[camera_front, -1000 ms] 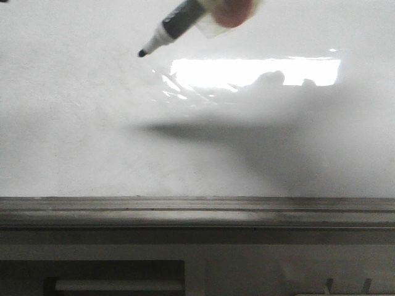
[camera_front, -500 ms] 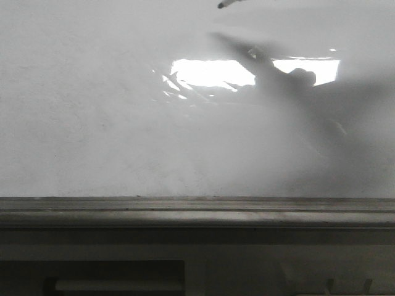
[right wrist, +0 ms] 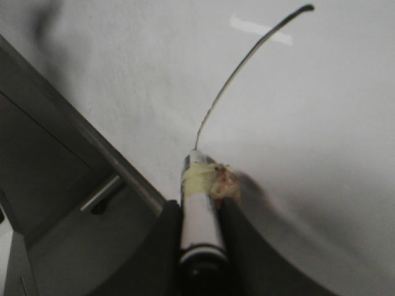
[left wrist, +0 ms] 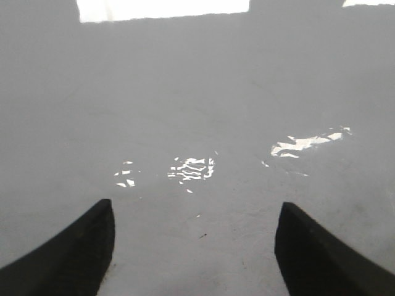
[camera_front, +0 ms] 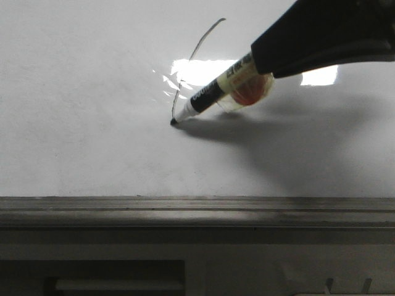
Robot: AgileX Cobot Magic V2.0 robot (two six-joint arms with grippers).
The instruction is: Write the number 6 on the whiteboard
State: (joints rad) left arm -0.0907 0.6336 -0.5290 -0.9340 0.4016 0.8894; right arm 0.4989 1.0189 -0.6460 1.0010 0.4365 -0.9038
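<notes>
Where the glossy white whiteboard (camera_front: 92,142) was bare half a second ago, a thin black curved stroke (camera_front: 191,58) now runs down it, the number 6's stem, loop yet undrawn. My right gripper (right wrist: 200,246) pinches the taped marker (camera_front: 213,94), tip touching; left gripper (left wrist: 194,246) hangs spread, empty.

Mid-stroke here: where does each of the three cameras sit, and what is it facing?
Front: looks forward over the grey rail at the whiteboard; right claw holds the marker on the stroke.
Left wrist: above bare board; left claw fingers apart, holding nothing.
Right wrist: looks down the marker gripped between its fingers.
Shared: front and right wrist both show marker, stroke and rail.
</notes>
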